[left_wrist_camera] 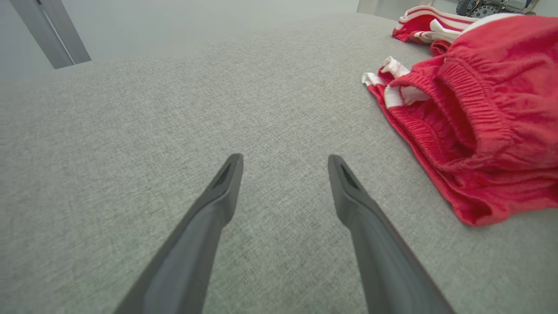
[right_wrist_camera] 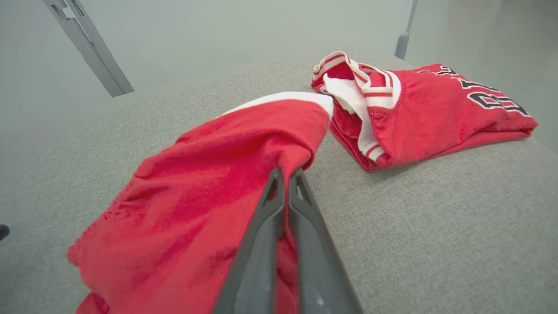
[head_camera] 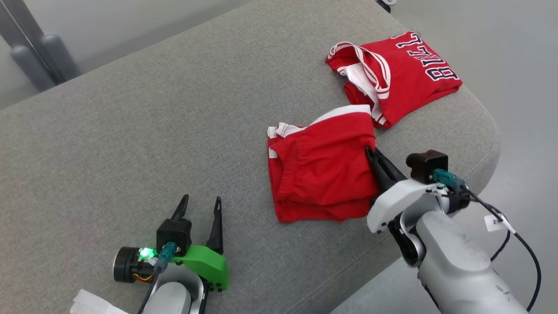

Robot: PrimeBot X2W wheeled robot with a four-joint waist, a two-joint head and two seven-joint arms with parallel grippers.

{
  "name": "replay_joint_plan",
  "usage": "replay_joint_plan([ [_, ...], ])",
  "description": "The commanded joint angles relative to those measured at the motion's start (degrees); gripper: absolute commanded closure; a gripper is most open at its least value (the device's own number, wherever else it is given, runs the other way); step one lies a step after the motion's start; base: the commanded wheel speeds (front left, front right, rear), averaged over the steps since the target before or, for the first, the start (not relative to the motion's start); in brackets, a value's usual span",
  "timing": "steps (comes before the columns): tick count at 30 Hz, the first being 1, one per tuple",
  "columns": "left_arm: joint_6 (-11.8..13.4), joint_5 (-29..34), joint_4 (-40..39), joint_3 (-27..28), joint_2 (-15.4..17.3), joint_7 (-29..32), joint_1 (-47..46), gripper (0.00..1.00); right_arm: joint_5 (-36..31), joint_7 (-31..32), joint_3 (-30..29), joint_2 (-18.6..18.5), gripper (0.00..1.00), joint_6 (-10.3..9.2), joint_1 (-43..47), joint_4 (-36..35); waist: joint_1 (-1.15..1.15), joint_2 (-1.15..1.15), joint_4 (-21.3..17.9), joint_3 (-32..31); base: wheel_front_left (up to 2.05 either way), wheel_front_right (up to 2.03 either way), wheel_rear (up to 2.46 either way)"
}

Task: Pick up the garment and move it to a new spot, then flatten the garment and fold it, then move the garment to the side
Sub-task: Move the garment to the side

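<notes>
Pinching: my right gripper is clamped on the right-hand edge of the red knit shorts with white trim. Its two dark tapered fingers are pressed together, and red cloth shows in the slit between them in the right wrist view.
Shorts: soft, slightly fuzzy knit folded into a rough square, with a puckered elastic waistband and white stripes at the corners. They lie at the centre of the head view.
Surface: a grey woven-fabric cushion, coarse-grained and flat, with a rounded corner at the right.
Jersey: a red sleeveless top with striped white trim and dark outlined letters, folded at the upper right, just beside the shorts.
Right arm: my pale forearm rises from the lower right, fingers angled up and left.
Left arm: at the lower left, green-shelled wrist. My left gripper is spread wide and empty over bare grey weave, fingers pointing up the frame.
</notes>
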Motion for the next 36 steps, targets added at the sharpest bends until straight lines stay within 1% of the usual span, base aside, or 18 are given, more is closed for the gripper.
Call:
replay_joint_plan([
  [1, 0.5, 0.3, -0.1, 0.6, 0.4, 0.0, 0.4, 0.0, -0.3, -0.2, 1.0, -0.5, 1.0, -0.03, -2.2, 0.8, 0.0, 0.0, 0.2, 0.7, 0.0, 0.0, 0.0],
  [7, 0.3, 2.1, -0.2, 1.2, 0.4, 0.0, -0.5, 0.0, -2.3, -0.2, 2.0, -6.4, 1.0, -0.05, -11.2, 5.5, 0.0, 0.0, 5.1, 3.2, 0.0, 0.0, 0.0],
  [9, 0.2, 2.6, -0.2, 1.3, 0.4, 0.0, -1.2, 0.0, -3.1, -0.2, 2.0, -8.9, 1.0, -0.06, -14.2, 7.5, 0.0, 0.0, 7.1, 4.1, 0.0, 0.0, 0.0],
  [10, 0.1, 2.9, -0.3, 1.2, 0.4, 0.0, -1.6, 0.0, -3.8, -0.2, 1.6, -10.5, 1.0, -0.06, -15.9, 8.6, 0.0, 0.0, 8.2, 4.6, 0.0, 0.0, 0.0],
  [14, 0.1, 3.7, -0.4, 1.5, 0.4, 0.0, -2.2, 0.0, -6.2, -0.2, -0.3, -14.4, 1.0, -0.06, -21.2, 13.6, 0.0, 0.0, 11.8, 6.4, 0.0, 0.0, 0.0],
  [17, 0.1, 4.0, -0.7, 1.5, 0.4, 0.0, -2.9, 0.0, -8.3, -0.2, -3.1, -17.7, 1.0, -0.06, -24.3, 17.3, 0.0, 0.0, 14.2, 7.6, 0.0, 0.0, 0.0],
  [21, 0.2, 4.5, -1.1, 1.7, 0.4, 0.0, -3.4, 0.0, -12.2, -0.2, -8.2, -22.1, 1.0, -0.06, -26.7, 22.1, 0.0, 0.0, 16.7, 8.9, 0.0, 0.0, 0.0],
  [23, 0.3, 4.6, -1.3, 1.8, 0.4, 0.0, -3.5, 0.0, -14.1, -0.2, -12.0, -24.6, 1.0, -0.06, -27.4, 24.2, 0.0, 0.0, 17.7, 9.3, 0.0, 0.0, 0.0],
  [24, 0.3, 4.6, -1.3, 1.8, 0.4, 0.1, -3.6, 0.0, -15.3, -0.2, -14.3, -25.8, 0.97, -0.06, -27.6, 24.9, 0.0, 0.0, 18.1, 9.5, 0.0, 0.0, 0.0],
  [25, 0.4, 4.6, -1.3, 1.9, 0.4, 0.1, -3.6, 0.0, -16.3, -0.2, -16.2, -26.5, 0.46, -0.06, -27.6, 25.5, 0.0, 0.0, 18.4, 9.6, 0.0, 0.0, 0.0],
  [26, 0.5, 4.7, -1.2, 2.1, 0.4, 0.1, -3.5, 0.0, -17.8, -0.2, -18.7, -26.9, 0.0, -0.06, -27.4, 25.8, 0.0, 0.0, 18.7, 9.6, 0.0, 0.0, 0.0],
  [29, 0.6, 4.9, -1.2, 2.7, 0.5, 0.1, -3.2, 0.0, -21.4, -0.2, -25.3, -26.6, 0.0, -0.06, -26.0, 24.4, 0.0, 0.0, 19.0, 9.5, 0.0, 0.0, 0.0],
  [30, 0.9, 4.6, -1.3, 3.1, 0.5, 0.1, -3.0, 0.0, -22.4, -0.2, -27.9, -25.9, 0.0, -0.06, -25.3, 23.5, 0.0, 0.0, 19.0, 9.4, 0.0, 0.0, 0.0],
  [33, 1.1, 4.1, -1.4, 3.8, 0.5, 0.1, -2.1, 0.0, -26.5, -0.2, -32.7, -22.8, 0.0, -0.06, -23.5, 18.9, 0.0, 0.0, 18.9, 8.8, 0.0, 0.0, 0.0],
  [36, 1.1, 4.0, -1.5, 4.3, 0.5, 0.1, -1.6, 0.0, -28.8, -0.2, -35.1, -18.1, 0.0, -0.06, -21.6, 14.0, 0.0, 0.0, 18.5, 8.2, 0.0, 0.0, 0.0],
])
